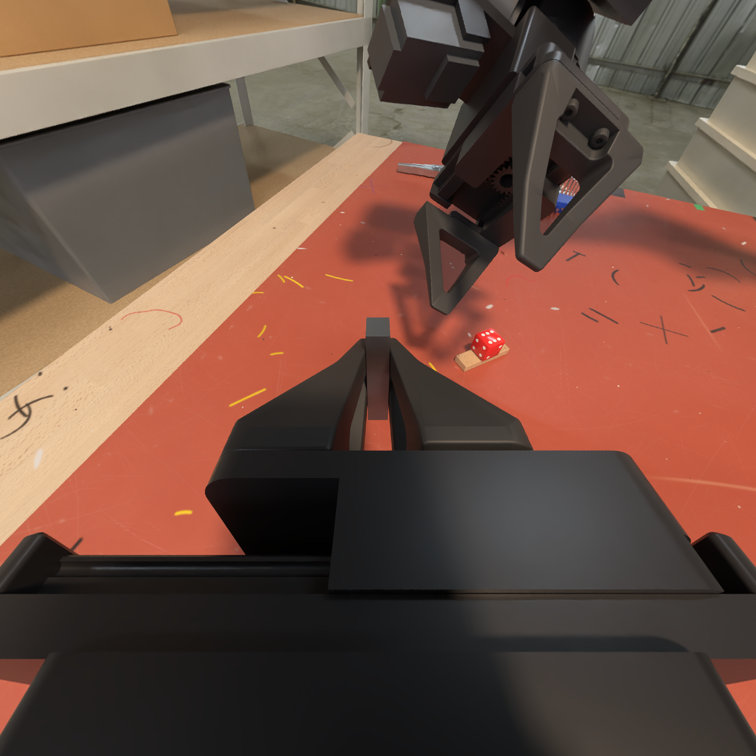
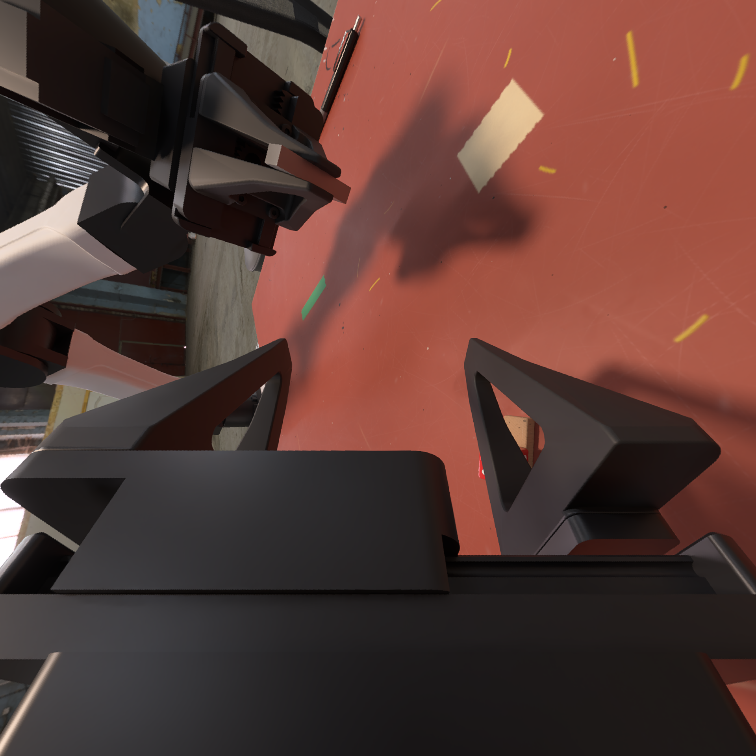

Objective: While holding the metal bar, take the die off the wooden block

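Between the two closed fingers of the left gripper [image 1: 377, 368] sits one dark metal bar [image 1: 377, 360], clenched so that its long axis runs along the fingers and points away from the wrist camera, its squared end poking out just past the fingertips above the red mat [image 1: 572, 409]. Just to the right of that end, resting on the mat, lies a single small wooden block [image 1: 480, 360], a flat pale slab whose long axis runs diagonally from lower left to upper right in the left wrist view. One red die [image 1: 487, 344] with white pips stands on the block's right half, touching it, one corner turned toward the camera. Above and slightly behind the die hangs the right gripper [image 1: 487, 282], fingers pointing down at the mat and spread apart with nothing between them (its shadow falls across the mat toward the bar). From the right wrist view, the right gripper [image 2: 378, 347] shows the same released stance: two fingers well apart, bare mat between them, and through the triangular cutout of one finger [image 2: 572, 429] a sliver of the block [image 2: 518, 429] and a scrap of the red die [image 2: 482, 468] can be seen. Farther off on the mat lie a beige rectangular patch [image 2: 500, 135] and a short green strip [image 2: 313, 298]. Along the mat's left edge runs a light wood table [image 1: 163, 327].
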You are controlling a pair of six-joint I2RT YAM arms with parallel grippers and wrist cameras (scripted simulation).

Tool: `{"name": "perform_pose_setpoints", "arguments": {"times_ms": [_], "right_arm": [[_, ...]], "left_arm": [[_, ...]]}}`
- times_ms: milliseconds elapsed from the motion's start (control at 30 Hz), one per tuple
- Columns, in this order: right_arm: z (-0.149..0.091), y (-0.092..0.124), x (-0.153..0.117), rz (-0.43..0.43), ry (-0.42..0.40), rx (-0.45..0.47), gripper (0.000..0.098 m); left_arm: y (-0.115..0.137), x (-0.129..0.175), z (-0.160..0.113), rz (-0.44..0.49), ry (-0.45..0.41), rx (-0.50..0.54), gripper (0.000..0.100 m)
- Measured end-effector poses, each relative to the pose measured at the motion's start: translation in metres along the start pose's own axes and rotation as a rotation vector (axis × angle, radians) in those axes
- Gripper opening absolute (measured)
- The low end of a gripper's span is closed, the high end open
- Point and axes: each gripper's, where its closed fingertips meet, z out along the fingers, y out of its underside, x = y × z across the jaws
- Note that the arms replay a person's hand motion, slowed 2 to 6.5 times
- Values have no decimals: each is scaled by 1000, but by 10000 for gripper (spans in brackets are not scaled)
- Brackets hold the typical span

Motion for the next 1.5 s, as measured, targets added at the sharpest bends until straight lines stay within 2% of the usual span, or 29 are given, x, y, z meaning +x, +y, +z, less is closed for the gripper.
{"name": "perform_pose_setpoints", "arguments": {"times_ms": [300, 567, 733, 1100, 1500], "right_arm": [[-4, 1, 5, 0, 3, 19, 673], [-9, 3, 16, -67, 65, 15, 595], [-14, 7, 29, -132, 157, -8, 540], [-24, 22, 61, -312, 451, -102, 465], [-8, 41, 64, -433, 606, -146, 434]], "left_arm": [[1, -6, -2, -1, -23, -5, 81], [2, -11, -4, 6, -45, -10, 81], [3, -13, -4, 19, -62, -21, 81], [5, -17, -5, 11, -81, -46, 81], [12, -22, -4, -24, -93, -79, 81]]}}
